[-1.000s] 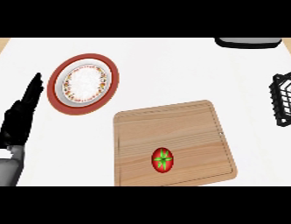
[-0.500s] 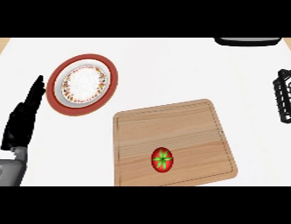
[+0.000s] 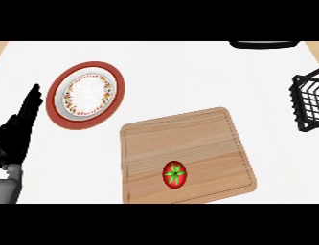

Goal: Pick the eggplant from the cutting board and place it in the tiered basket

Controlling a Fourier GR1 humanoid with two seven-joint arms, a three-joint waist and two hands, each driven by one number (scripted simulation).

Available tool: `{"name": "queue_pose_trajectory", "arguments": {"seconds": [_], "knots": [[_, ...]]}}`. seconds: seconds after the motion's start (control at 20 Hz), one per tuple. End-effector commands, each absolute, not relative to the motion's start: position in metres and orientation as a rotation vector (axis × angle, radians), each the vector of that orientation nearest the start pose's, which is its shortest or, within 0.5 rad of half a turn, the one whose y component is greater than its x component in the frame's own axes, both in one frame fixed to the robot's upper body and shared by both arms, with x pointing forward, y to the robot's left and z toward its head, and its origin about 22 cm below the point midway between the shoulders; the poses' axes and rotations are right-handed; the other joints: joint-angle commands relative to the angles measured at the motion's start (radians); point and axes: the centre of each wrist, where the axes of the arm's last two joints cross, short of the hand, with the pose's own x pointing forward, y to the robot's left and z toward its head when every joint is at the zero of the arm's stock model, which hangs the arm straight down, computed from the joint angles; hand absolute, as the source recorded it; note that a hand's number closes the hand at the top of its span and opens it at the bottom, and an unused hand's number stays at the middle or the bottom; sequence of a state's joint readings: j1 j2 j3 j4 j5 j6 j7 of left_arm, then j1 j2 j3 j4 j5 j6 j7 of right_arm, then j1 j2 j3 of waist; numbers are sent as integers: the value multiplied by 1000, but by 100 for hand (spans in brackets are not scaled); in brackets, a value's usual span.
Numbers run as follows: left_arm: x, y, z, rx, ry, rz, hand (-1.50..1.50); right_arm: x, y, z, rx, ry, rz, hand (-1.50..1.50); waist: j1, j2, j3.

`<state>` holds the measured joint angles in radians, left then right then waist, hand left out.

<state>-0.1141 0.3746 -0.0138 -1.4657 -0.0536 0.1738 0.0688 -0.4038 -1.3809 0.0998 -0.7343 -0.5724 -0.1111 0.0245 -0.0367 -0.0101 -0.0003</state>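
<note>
target: red vegetable (image 3: 175,174), green-capped, tomato-like not eggplant, lying free at 6 o'clock on cutting board (image 3: 183,139) | tiered basket (image 3: 317,103) at 2 o'clock, well apart | left robot hand (image 3: 17,136) at 9 o'clock, fingers straight, resting, likely idle being far from the basket | right robot hand just in view at right edge, by the basket's handle

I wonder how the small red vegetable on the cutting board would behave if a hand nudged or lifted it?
The red vegetable looks rounded, so a nudge may roll it on the flat cutting board. It is small, so probably light.
</note>
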Motion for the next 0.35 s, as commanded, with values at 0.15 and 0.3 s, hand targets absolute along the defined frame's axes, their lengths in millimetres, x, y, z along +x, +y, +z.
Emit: {"name": "queue_pose_trajectory", "arguments": {"seconds": [0.15,0.3], "knots": [[260,315,42,457,-1520,-203,0,153,-634,258,-1064,-1324,-88,-150,-3,0,1],[268,312,28,462,-1511,-188,0,119,-650,233,-1013,-1373,-124,-150,-15,1,1]]}}
